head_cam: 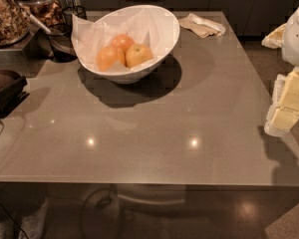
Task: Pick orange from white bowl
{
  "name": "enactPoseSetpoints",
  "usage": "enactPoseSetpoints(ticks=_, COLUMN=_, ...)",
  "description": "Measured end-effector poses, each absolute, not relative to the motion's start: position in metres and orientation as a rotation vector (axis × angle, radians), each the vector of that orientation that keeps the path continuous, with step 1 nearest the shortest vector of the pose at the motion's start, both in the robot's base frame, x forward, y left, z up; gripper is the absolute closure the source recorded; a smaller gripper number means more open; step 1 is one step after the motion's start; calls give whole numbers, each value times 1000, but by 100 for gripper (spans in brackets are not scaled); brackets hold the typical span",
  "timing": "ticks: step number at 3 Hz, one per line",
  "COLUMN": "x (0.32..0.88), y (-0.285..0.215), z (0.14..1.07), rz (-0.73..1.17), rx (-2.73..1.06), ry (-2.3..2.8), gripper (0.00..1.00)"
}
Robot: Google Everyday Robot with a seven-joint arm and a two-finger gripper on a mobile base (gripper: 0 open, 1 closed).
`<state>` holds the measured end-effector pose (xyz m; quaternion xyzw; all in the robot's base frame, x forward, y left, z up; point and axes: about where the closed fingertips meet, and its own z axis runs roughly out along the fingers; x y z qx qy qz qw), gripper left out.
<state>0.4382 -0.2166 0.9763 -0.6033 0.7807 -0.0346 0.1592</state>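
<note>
The white bowl (173,34) stands at the back left of the grey table, lined with crinkled white paper. Three round fruits lie in it. The orange (138,55) is the paler, yellowest one, at the front right of the cluster. Two deeper reddish-orange fruits (109,58) lie to its left and behind it, touching it. My gripper (288,103) is at the far right edge of the view, pale yellow and white, off the table's right side and well away from the bowl. It holds nothing that I can see.
Glass jars of snacks (10,14) and a dark wire stand (62,39) sit left of the bowl. A dark object (5,86) lies at the left edge. A crumpled napkin (202,25) lies behind the bowl to the right. The table's front edge (149,183) is near.
</note>
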Motion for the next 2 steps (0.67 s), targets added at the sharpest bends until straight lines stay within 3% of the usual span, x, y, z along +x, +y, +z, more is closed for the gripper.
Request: enactPoseSetpoints(ticks=2, x=451, y=-214, z=979, rz=-46, rx=-1618, ry=2287, gripper=0)
